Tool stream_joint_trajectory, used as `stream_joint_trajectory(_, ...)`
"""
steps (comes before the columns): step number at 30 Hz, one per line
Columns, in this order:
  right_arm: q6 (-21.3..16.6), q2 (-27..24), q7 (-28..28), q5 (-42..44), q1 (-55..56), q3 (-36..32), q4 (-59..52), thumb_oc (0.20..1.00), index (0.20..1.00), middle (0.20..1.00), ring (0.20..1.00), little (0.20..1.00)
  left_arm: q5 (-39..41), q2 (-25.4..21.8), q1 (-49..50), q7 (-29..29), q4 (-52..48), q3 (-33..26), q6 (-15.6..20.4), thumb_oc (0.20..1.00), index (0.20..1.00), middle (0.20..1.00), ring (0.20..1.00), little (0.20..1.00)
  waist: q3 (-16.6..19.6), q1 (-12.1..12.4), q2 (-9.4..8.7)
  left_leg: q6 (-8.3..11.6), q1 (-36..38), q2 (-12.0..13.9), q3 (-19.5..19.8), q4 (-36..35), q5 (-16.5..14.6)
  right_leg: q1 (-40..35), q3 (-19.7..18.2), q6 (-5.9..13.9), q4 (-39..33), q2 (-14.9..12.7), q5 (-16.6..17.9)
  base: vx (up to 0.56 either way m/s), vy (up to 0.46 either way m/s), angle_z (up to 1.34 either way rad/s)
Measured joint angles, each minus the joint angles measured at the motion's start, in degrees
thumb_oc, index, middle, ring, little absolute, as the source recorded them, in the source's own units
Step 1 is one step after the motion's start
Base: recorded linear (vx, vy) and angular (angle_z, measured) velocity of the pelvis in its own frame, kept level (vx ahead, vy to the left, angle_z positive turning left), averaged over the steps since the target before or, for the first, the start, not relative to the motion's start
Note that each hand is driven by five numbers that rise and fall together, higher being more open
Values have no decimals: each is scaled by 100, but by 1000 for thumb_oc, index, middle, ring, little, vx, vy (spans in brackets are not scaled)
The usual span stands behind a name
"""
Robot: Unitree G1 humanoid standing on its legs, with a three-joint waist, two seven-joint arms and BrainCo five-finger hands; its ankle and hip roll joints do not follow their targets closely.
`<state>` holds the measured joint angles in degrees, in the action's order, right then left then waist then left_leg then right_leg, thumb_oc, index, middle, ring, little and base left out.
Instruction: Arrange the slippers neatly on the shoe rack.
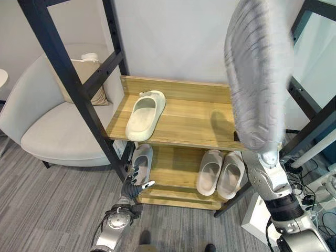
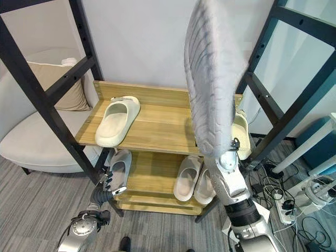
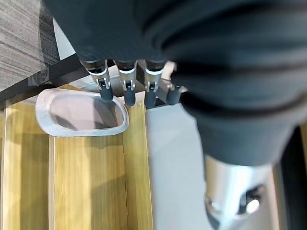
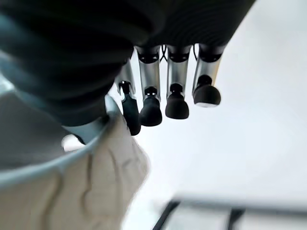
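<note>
A grey slipper [image 1: 257, 73] is held high in front of the wooden shoe rack [image 1: 189, 123], sole towards me, toe up. My right hand [image 4: 151, 103] is under its heel, fingers curled at the rim [image 4: 72, 158]. A cream slipper [image 1: 145, 115] lies on the top shelf at the left, and another cream one [image 2: 241, 134] peeks out at the top shelf's right end. On the bottom shelf a second grey slipper [image 1: 142, 160] lies at the left. My left hand [image 1: 137, 177] is open, its straight fingers [image 3: 125, 81] clear of that slipper.
A beige pair [image 1: 220, 173] sits on the bottom shelf at the right. Black frame posts [image 1: 68, 79] cross in front of the rack on both sides. A pale armchair [image 1: 58, 131] with a cushion stands at the left. A power strip [image 2: 286, 207] lies on the floor at the right.
</note>
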<state>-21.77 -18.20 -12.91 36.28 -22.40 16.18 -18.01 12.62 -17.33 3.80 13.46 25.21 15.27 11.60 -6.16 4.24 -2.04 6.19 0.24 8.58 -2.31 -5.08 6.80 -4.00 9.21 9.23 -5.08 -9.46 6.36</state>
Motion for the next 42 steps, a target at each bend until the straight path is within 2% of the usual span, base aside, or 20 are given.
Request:
stream_joint_trajectory(1,-2,3,5,12,0,18,-19,200,200,200,200,200,0,1,1,0,-3,-1,0,1000,1000,1000,1000,1000,1,0,1,-2,0,0,0,0,1,0,0,0,0,0,0,0,0,0)
stream_joint_trajectory(4,8,72,720,326,15,1042,-260,200,200,200,200,200,0,50,41,-15,-25,-6,-2,1000,1000,1000,1000,1000,89,-54,41,23,-5,2,-13,0,-14,17,-15,2,1,0,0,-7,7,-3)
stream_joint_trajectory(10,767,-14,1815,310,344,2522,575,200,200,200,200,200,-1,140,73,-21,-18,-7,22,1000,1000,1000,1000,1000,229,-46,-34,30,-43,11,-4,0,-10,45,-17,-31,1,-22,-16,-37,12,1)
stream_joint_trajectory(12,998,-92,1994,-65,546,2651,1038,200,200,200,200,200,-1,135,74,-26,-11,-4,45,1000,1000,1000,1000,1000,250,-35,-43,30,-104,7,1,-1,-10,96,-15,-27,1,-25,-13,-34,18,4)
stream_joint_trajectory(14,1014,-140,2071,-479,714,2671,1508,200,200,200,200,200,-2,139,74,-24,16,-18,59,1000,1000,1000,1000,1000,309,-23,-86,29,-151,7,15,0,-9,127,-1,-24,1,-28,-11,-21,8,6)
stream_joint_trajectory(17,1190,-272,2040,-1346,1164,2563,2696,200,200,200,200,200,-14,133,85,-10,157,4,133,1000,1000,1000,1000,1000,286,-7,-45,28,-180,-4,27,-1,-8,140,18,-17,1,-43,-3,-24,9,5)
stream_joint_trajectory(18,1268,-264,1952,-1420,1238,2554,2952,200,200,200,200,200,-14,132,91,-2,215,6,168,1000,1000,1000,1000,1000,287,2,-30,28,-192,-3,32,-1,-7,136,24,-18,1,-42,0,-34,7,6)
stream_joint_trajectory(19,1177,-112,1657,-2019,1228,2477,3745,200,200,200,200,200,-14,122,94,38,323,48,187,1000,1000,1000,1000,1000,278,6,-9,28,-228,0,55,-1,-8,150,37,-16,0,-37,7,-44,6,4)
stream_joint_trajectory(20,1369,-48,1242,-2509,1217,2380,4222,200,200,200,200,200,-16,141,97,58,355,60,193,1000,1000,1000,1000,1000,219,27,96,28,-278,4,70,-2,-8,186,37,-16,0,-26,8,-70,2,6)
stream_joint_trajectory(22,1430,-107,831,-2997,1191,2231,4362,200,200,200,200,200,-17,153,72,143,353,73,215,1000,1000,1000,1000,1000,191,45,121,27,-367,6,148,-1,-7,271,56,-17,0,-2,9,-124,6,14)
stream_joint_trajectory(23,1462,44,370,-3445,1071,1882,4700,200,200,200,200,200,-17,140,32,291,354,137,218,1000,1000,1000,1000,1000,141,67,174,27,-442,21,202,0,-7,330,99,-29,0,12,26,-209,7,14)
stream_joint_trajectory(25,1488,151,-310,-3747,821,1574,4798,200,200,200,200,200,-16,156,-52,478,319,296,228,1000,1000,1000,1000,1000,-44,113,309,19,-534,22,210,2,0,389,183,-34,6,16,44,-221,17,13)
stream_joint_trajectory(26,1476,223,-736,-3932,456,1396,4968,200,200,200,200,200,-14,141,-191,594,279,517,241,1000,1000,1000,1000,1000,-167,160,392,26,-686,10,293,15,5,544,196,-32,59,13,104,-286,38,9)
stream_joint_trajectory(28,1486,272,-1106,-4042,38,1170,5019,200,200,200,200,200,-19,172,-458,617,266,629,273,1000,1000,1000,1000,1000,-426,160,440,34,-781,3,351,22,9,612,205,-55,38,17,199,-327,50,11)
stream_joint_trajectory(29,1488,260,-1529,-4283,-372,1176,5153,200,200,200,200,200,4,207,-598,751,73,778,274,1000,1000,1000,1000,1000,-612,247,581,-8,-1083,-6,496,301,148,884,319,-86,341,33,178,-230,35,18)
stream_joint_trajectory(30,1517,234,-1741,-4437,-721,1104,5306,200,200,200,200,200,-8,172,-806,783,-56,909,319,1000,1000,1000,1000,1000,-796,247,671,14,-1280,2,662,501,157,1038,335,-159,570,37,82,-183,26,29)
stream_joint_trajectory(32,1722,181,-2279,-4653,-1702,913,5894,200,200,200,200,200,-22,185,-1461,823,-353,1181,443,1000,1000,1000,1000,1000,-1132,355,808,14,-1923,-81,842,755,153,1718,370,-159,1152,-66,-59,-126,31,37)
stream_joint_trajectory(35,1853,113,-2613,-4754,-2450,781,6549,200,200,200,200,200,-16,99,-2037,934,-515,1196,512,1000,1000,1000,1000,1000,-1492,501,762,16,-2273,-274,1040,878,151,2272,403,-171,1795,-310,-321,-102,49,32)
stream_joint_trajectory(40,1991,-87,-2833,-4742,-3000,792,7465,200,200,200,200,200,-17,-112,-2392,1075,-672,1403,558,1000,1000,1000,1000,1000,-1740,715,712,12,-2723,-550,1120,1240,148,2753,334,-67,2353,-610,-551,-80,33,15)
stream_joint_trajectory(42,1970,-212,-2874,-4751,-3271,947,8019,200,200,200,200,200,-19,-139,-2530,1125,-723,1502,605,1000,1000,1000,1000,1000,-1821,803,617,-8,-3001,-642,1137,1417,134,3045,325,-34,2597,-694,-654,-57,12,17)
